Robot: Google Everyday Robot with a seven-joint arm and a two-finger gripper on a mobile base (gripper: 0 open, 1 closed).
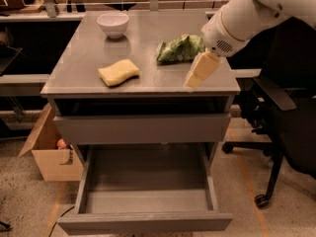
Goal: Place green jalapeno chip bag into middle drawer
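The green jalapeno chip bag (180,49) lies crumpled on the grey cabinet top (84,53), at the back right. My gripper (200,72), cream-coloured and pointing down and to the left, hangs over the top's front right part, just in front of and slightly right of the bag, not touching it. The white arm reaches in from the upper right. The middle drawer (143,223) is pulled out below, and its deep grey tray holds nothing.
A yellow wavy sponge (118,72) lies at the front left of the top and a white bowl (112,23) at the back left. The shut upper drawer front (143,128) sits above the tray. A cardboard box (49,154) stands left, a black office chair (284,117) right.
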